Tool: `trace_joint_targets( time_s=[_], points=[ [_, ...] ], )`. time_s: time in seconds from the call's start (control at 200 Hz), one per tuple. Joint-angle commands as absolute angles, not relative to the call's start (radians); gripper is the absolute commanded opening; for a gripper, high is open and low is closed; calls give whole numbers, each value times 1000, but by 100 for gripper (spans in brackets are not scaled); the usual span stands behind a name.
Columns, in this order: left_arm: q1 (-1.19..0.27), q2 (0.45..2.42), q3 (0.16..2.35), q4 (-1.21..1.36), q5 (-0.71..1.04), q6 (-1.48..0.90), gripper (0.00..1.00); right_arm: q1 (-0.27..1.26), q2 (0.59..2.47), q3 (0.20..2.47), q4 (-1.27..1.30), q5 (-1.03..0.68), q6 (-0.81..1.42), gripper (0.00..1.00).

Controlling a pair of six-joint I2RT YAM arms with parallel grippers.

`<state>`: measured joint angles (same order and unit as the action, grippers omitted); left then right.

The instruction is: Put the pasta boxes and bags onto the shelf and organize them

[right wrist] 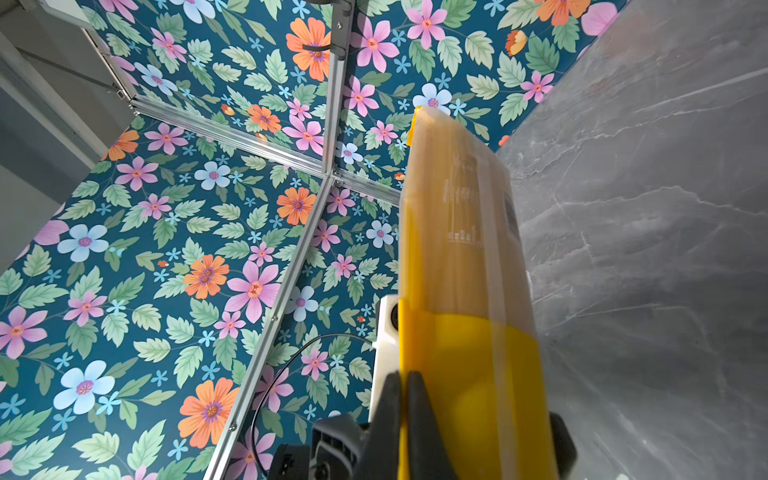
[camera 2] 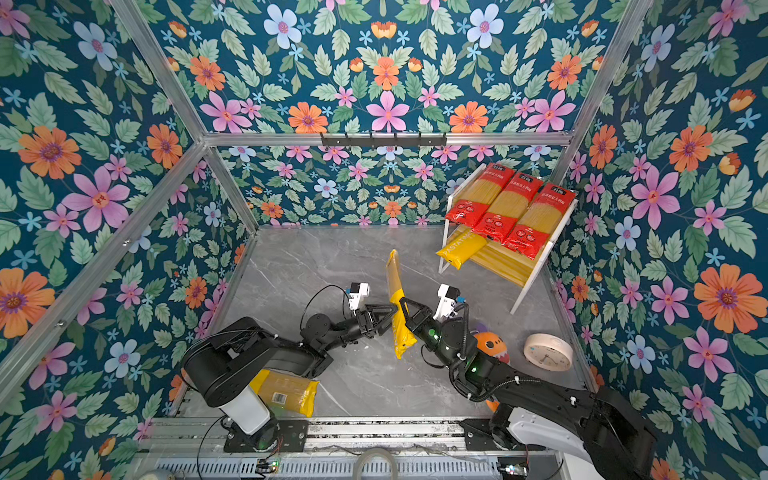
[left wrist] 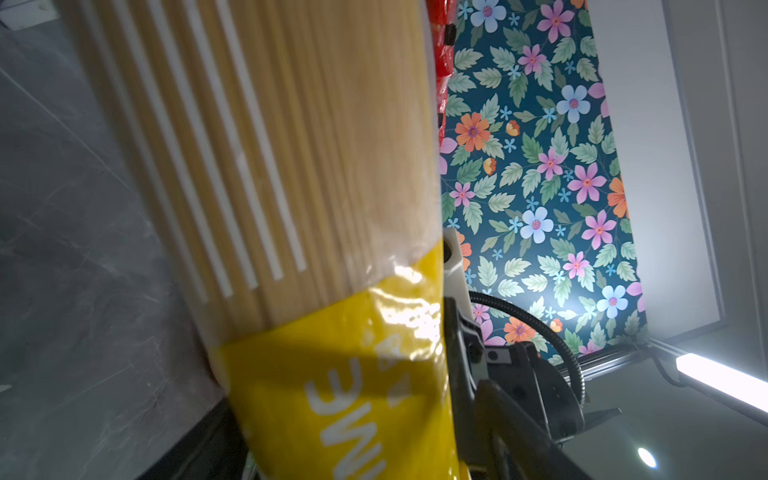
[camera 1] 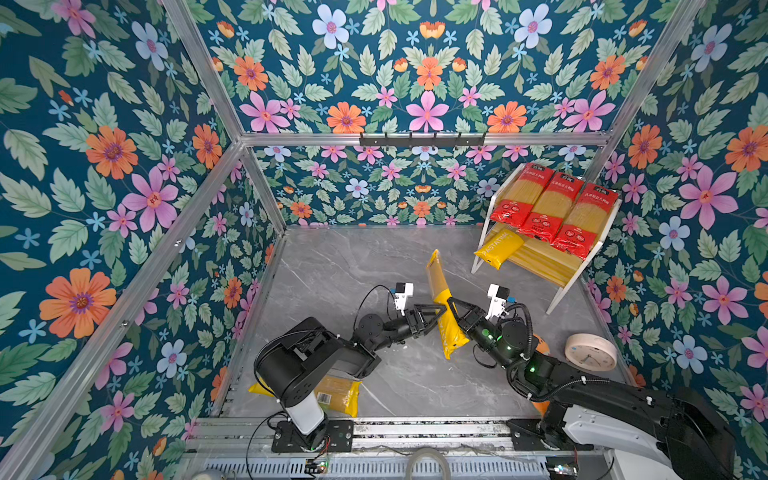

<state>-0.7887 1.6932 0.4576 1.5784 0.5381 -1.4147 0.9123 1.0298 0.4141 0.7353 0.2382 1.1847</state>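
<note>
Pasta bag (camera 1: 436, 278) stands tilted at the middle of the table (camera 1: 332, 266), apart from the shelf (camera 1: 568, 286). Your right end effector (camera 1: 452, 306) is clamped narrow on the bag's yellow lower part. Your left end effector (camera 1: 436, 316) is wide, its jaws spread against the opposite side.

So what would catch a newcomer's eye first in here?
Probably the loud floral wallpaper on the walls all around. Then the yellow spaghetti pack, nearly upright at mid-table, pinched by the right end effector, with the left end effector open beside it. Three red packs line the top tier of the shelf at back right.
</note>
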Motion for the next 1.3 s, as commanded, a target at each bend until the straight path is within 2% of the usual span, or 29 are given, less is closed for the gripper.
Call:
trace_joint_targets(
  time_s=[0.0, 0.13, 0.285, 0.515, 0.58, 0.7, 0.82, 0.94, 1.02, 1.295],
  points=[
    [-783, 1706, 487, 1664, 519, -1425, 78, 936, 1043, 419, 943, 268, 1208, 1],
    [-760, 1727, 477, 1675, 524, -1440, 61, 936, 1004, 358, 962, 314, 1223, 2],
    [-752, 1720, 488, 1675, 545, -1443, 51, 935, 884, 366, 696, 310, 1231, 6],
    [-753, 1716, 548, 1671, 574, -1454, 28, 935, 776, 369, 456, 291, 1237, 16],
    [-754, 1718, 568, 1666, 584, -1460, 21, 936, 758, 369, 425, 271, 1233, 26],
    [-753, 1720, 606, 1654, 614, -1473, 11, 936, 688, 377, 252, 245, 1184, 56],
    [-751, 1722, 645, 1627, 635, -1478, 7, 931, 593, 359, 63, 216, 1146, 71],
    [-750, 1737, 678, 1597, 628, -1480, 5, 932, 494, 316, -7, 171, 1136, 82],
    [-753, 1750, 708, 1555, 629, -1471, 5, 938, 458, 298, -3, 154, 1134, 83],
    [-779, 1769, 782, 1427, 616, -1425, 5, 944, 592, 340, 86, 178, 1096, 59]
  ],
)
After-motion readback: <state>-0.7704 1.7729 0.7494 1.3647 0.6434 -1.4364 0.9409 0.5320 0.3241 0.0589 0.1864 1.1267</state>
